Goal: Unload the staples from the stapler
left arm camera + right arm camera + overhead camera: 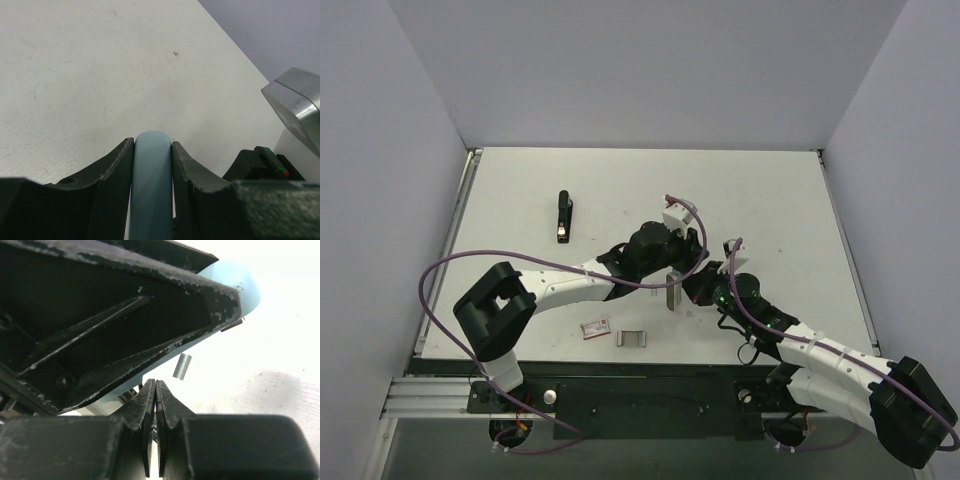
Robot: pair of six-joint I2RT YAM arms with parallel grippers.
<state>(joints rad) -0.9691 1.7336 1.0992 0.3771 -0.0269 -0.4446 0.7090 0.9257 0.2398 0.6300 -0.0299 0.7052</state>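
Note:
The slim black stapler lies on the table at the far left, silvery tip toward me, apart from both grippers. My left gripper is shut on a light-blue rounded bar, held above the table's middle. A silvery metal part hangs below it. My right gripper is right beside it with its fingers pressed together under the blue body; I see nothing between them. A short staple strip shows below the blue body.
A small red-and-white box and a grey metal piece lie near the table's front edge. Both arms reach in from the front and meet over the table's middle. Purple walls stand on three sides.

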